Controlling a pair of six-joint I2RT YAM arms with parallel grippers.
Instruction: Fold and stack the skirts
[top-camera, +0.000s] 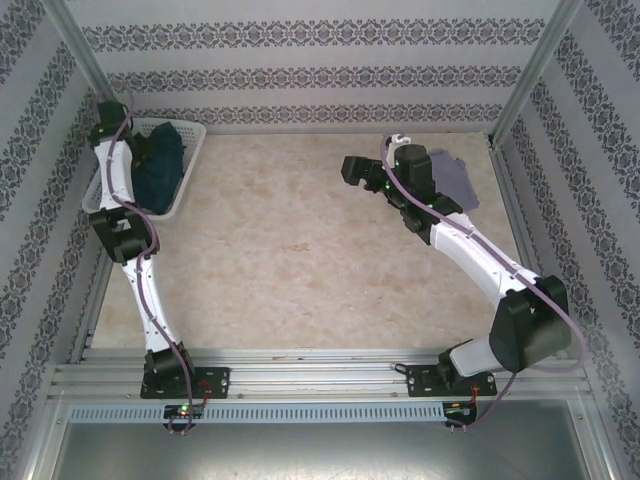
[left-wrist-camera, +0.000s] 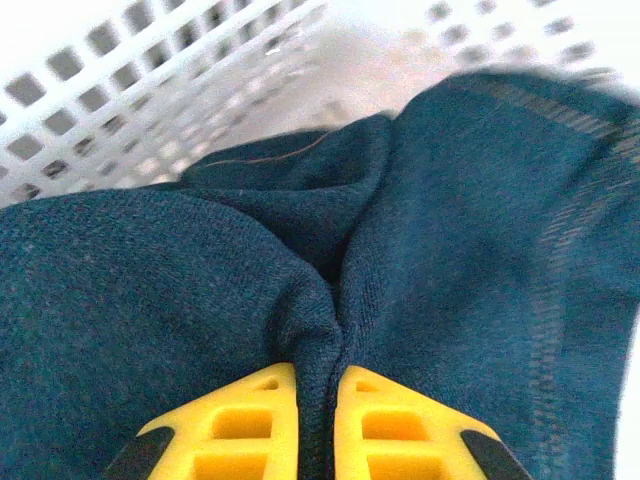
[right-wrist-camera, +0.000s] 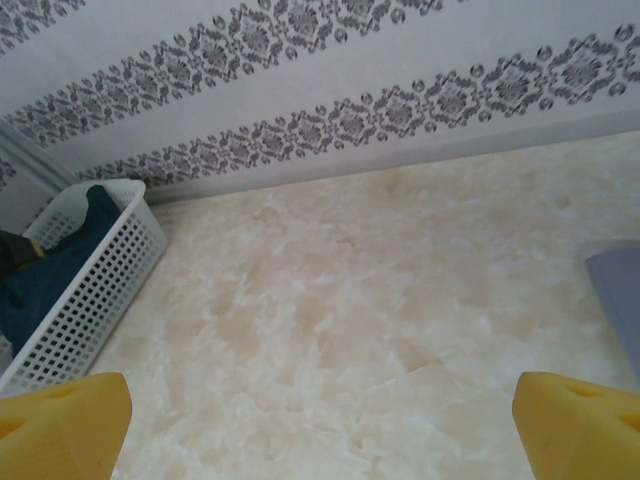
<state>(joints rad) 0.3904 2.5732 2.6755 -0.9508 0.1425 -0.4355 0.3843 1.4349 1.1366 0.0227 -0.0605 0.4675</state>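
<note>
At the near edge of the surface (top-camera: 290, 270), the two arms stand bolted side by side on a metal rail (top-camera: 320, 370), and each reaches away over the pale marbled top. Farther out on the right, the right pincer (top-camera: 357, 170) hangs above the surface, released: in its wrist view the right pincer (right-wrist-camera: 320, 425) has its yellow fingertips (right-wrist-camera: 65, 420) spread wide, with nothing between them. Just behind that wrist, toward the far right, the grey-lavender skirt (top-camera: 455, 180) lies flat on the surface, partly hidden by the arm; one corner of it (right-wrist-camera: 620, 290) shows at the edge of the right wrist view. At the far left, the white lattice basket (top-camera: 190, 175) sits beside the left wall, and the dark blue-teal skirt (top-camera: 165, 165) lies bunched inside it. The left pincer (top-camera: 148, 152) reaches down into the basket. Seen from its own wrist, the left pincer (left-wrist-camera: 315, 385) is clenched on a raised fold of the dark blue-teal skirt (left-wrist-camera: 480, 250), the cloth squeezed between the yellow fingers (left-wrist-camera: 250, 420), with the basket's wall (left-wrist-camera: 150, 90) behind. Beyond everything runs the patterned back wall (right-wrist-camera: 350, 100).
</note>
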